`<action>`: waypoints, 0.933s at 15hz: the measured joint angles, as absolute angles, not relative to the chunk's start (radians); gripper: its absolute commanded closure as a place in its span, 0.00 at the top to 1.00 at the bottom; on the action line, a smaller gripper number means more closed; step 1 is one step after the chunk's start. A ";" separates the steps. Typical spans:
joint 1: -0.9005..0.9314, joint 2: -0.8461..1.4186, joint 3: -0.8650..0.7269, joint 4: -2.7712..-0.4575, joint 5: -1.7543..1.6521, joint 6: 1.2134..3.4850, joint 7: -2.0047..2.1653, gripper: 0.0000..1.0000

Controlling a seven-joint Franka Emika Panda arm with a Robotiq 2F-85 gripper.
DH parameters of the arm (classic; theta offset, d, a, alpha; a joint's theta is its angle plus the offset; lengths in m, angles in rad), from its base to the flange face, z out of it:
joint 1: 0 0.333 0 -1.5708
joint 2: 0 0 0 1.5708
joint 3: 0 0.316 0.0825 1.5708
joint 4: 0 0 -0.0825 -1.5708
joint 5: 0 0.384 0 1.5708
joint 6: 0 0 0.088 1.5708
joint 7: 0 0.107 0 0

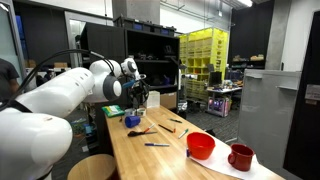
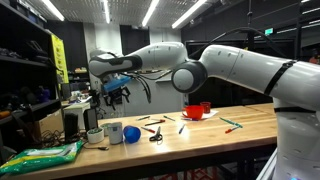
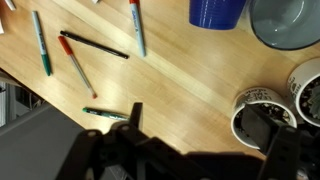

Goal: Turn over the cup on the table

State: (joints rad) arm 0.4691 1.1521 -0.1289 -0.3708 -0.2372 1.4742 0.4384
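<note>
The fingers [image 3: 105, 155] hover spread above the table [image 3: 180, 75], clear of the cup [image 3: 217, 10].

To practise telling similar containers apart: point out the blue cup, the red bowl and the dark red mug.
Blue cup [image 1: 132, 120]: in an exterior view, on its side wall.
Red bowl [image 1: 201, 147]: in an exterior view, on its outer wall.
Dark red mug [image 1: 240, 157]: in an exterior view, on its body.

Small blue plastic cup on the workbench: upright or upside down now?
Cannot tell. The small blue plastic cup is too small in both exterior views, and the wrist view crops it at the frame edge.
</note>
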 measured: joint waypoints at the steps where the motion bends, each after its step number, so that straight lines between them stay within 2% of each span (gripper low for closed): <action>1: 0.468 1.152 -0.129 -0.371 -0.237 1.474 0.438 1.00; 14: 0.462 1.149 -0.122 -0.367 -0.235 1.457 0.335 1.00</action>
